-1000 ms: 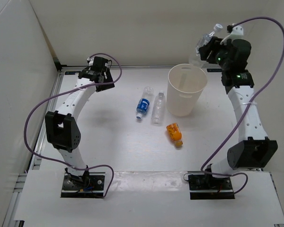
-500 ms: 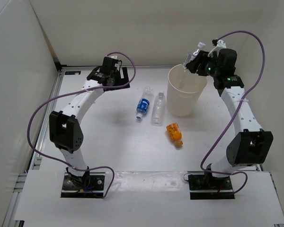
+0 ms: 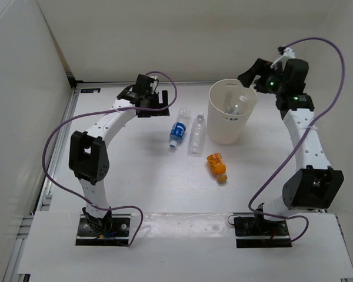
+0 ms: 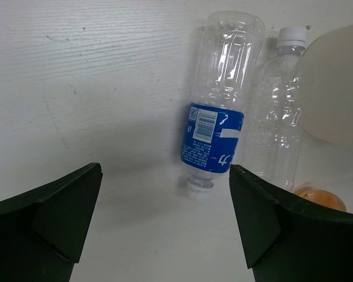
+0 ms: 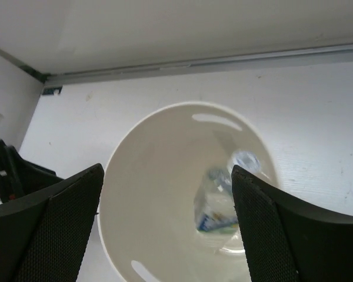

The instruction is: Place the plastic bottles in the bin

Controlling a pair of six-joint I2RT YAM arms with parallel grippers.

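Black and spread wide with nothing between them, the jaws of the left gripper (image 4: 165,169) hang over the far left-centre of the table, aimed down at the blue-labelled bottle (image 4: 215,138). That looks like the line-up for the next pick. This bottle lies on its side with its uncapped mouth toward the near edge. Just to its right, and parallel to it, lies the plain clear bottle (image 3: 196,135), white cap toward the far side. The orange bottle (image 3: 217,165) lies apart from the pair, nearer and further right. All three are outside the bin (image 3: 226,132), which stands upright at the far right-centre, its open mouth up to take drops from above. Inside it lies a clear bottle with a white-and-blue label (image 5: 217,205), blurred in the wrist view. The right gripper (image 5: 167,170) hovers over the bin's far-right rim, jaws parted and empty, so one bottle of four looks delivered. The table (image 3: 135,170) is white-painted, grainy and scuffed. Plain white walls (image 3: 165,35) close it in on the left, far and right sides, with a metal rail (image 5: 194,60) along the far edge.
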